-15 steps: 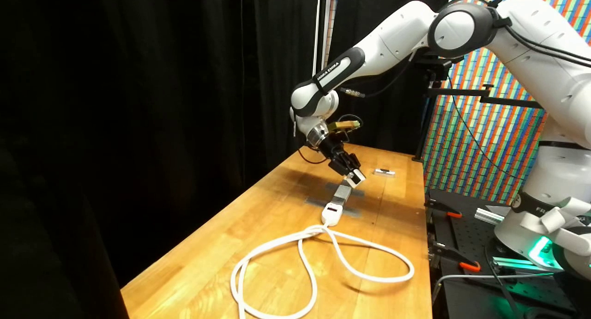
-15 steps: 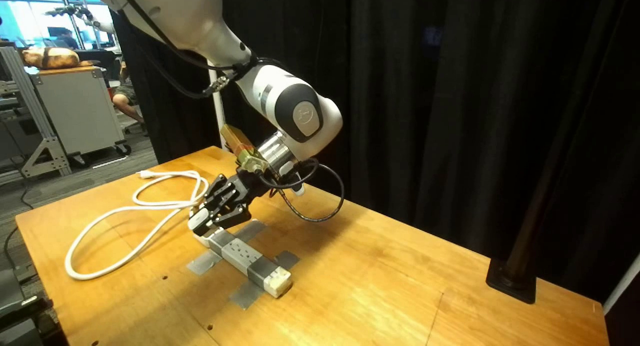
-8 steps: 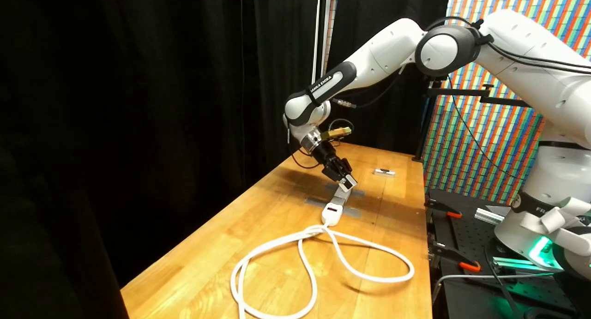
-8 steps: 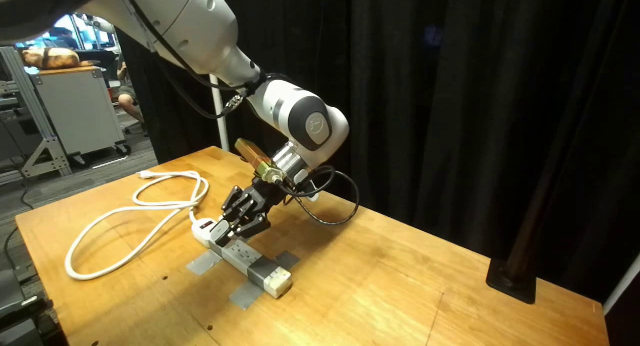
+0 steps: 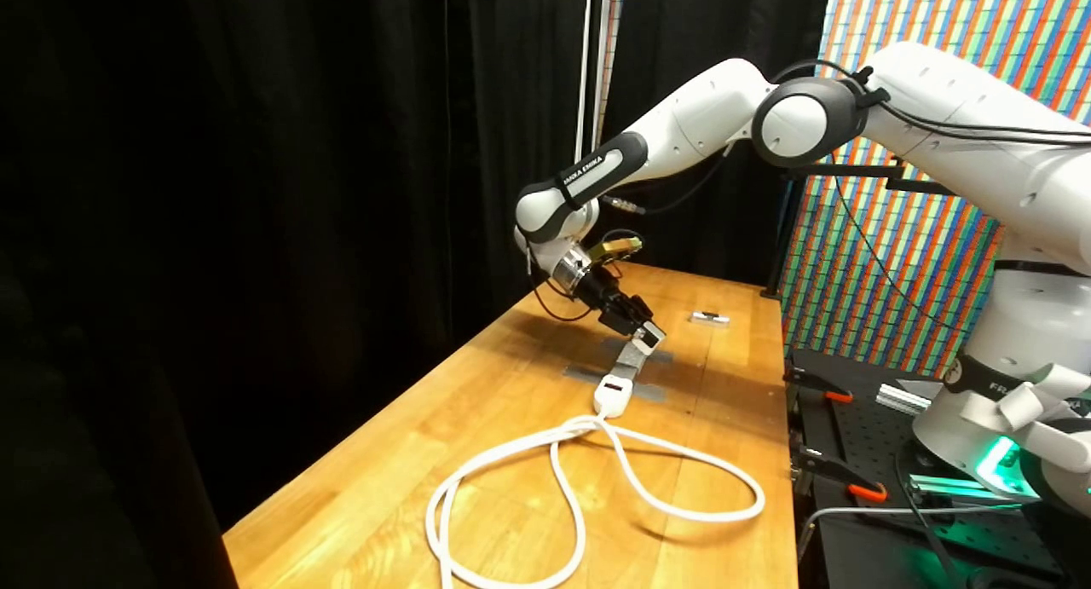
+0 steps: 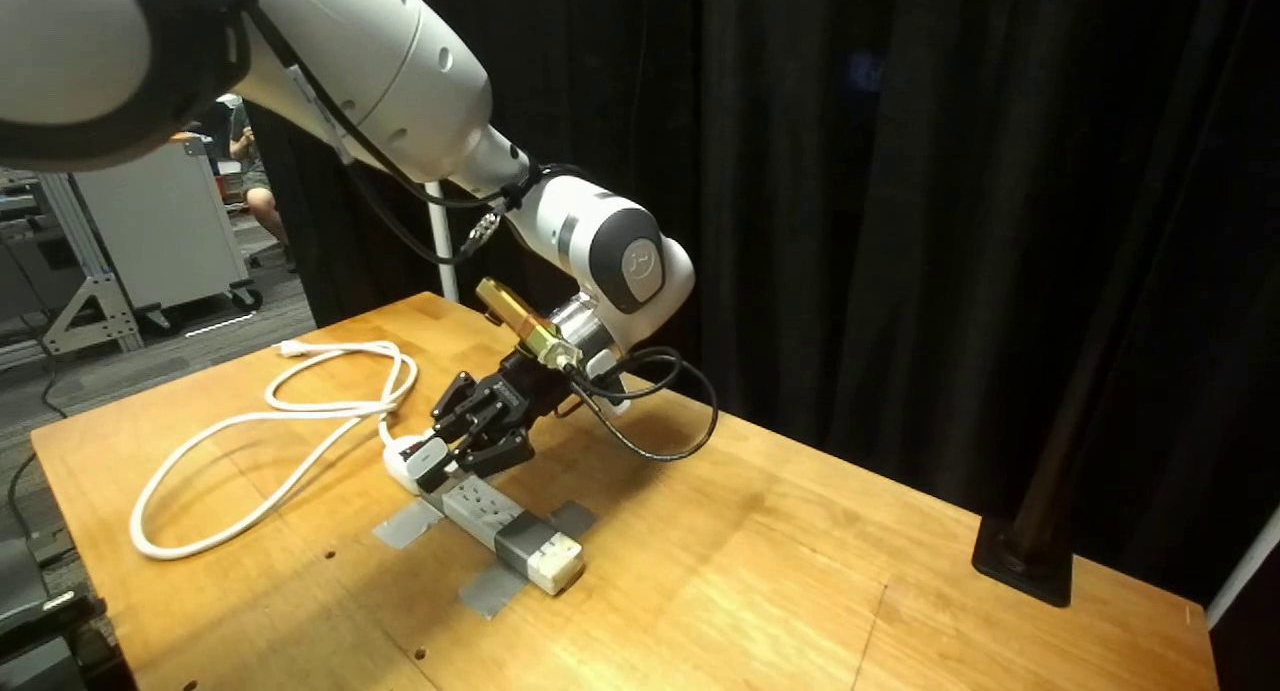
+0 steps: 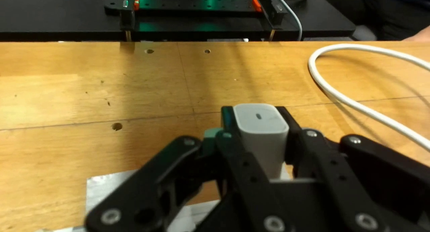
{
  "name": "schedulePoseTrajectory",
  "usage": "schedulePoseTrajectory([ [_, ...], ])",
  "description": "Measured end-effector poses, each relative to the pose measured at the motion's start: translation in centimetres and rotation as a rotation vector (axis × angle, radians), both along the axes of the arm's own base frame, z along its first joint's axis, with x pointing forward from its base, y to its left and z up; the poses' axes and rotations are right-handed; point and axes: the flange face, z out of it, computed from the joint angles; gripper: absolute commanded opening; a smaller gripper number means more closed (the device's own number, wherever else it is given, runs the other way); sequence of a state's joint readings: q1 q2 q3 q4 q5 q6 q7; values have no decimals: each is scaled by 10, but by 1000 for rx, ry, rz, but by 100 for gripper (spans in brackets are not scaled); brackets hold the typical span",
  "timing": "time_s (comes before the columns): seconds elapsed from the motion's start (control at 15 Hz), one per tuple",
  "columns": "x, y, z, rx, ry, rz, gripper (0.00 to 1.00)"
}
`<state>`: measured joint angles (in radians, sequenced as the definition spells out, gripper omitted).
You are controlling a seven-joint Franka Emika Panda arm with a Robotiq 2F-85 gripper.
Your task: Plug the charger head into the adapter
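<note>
White, blocky: charger head (image 7: 261, 119), one; corners rounded; a small dark slot in the face shown by the wrist view; prongs not visible

Position: over the power strip (image 6: 483, 514), tilted to it and overlapping it in both exterior views; touching or just apart, cannot tell; judged not yet seated

Holder: gripper (image 7: 258, 124), jaws set at the charger head's own width and bearing on two opposite sides of it

Handling, by judgement: light, stiff, hard-cased; smooth sides may let it slip or pivot between the jaws under a push; prongs, probably on the hidden face away from the slot, the one part likely to bend

Hold, by judgement: the two flat flanks, as in use here, clear of the prong face; casing wants squaring to the power strip before pressure

Power strip: sockets in its upper face; grey tape (image 6: 408, 523) runs across it and onto the table (image 6: 700, 571) beneath; should resist a downward push

Cable (image 5: 707, 516): white, looped, leading from one end of the power strip; probably springy; no place to take hold
</note>
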<state>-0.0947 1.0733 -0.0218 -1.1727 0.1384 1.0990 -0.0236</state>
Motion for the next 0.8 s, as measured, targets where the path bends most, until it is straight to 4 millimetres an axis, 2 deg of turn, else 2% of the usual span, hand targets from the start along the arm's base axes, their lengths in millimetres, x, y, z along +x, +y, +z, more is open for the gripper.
schedulePoseTrajectory([
  [0.47,12,4,-5,8,-26,56,18],
  [0.8,13,2,-17,-7,-20,72,18],
])
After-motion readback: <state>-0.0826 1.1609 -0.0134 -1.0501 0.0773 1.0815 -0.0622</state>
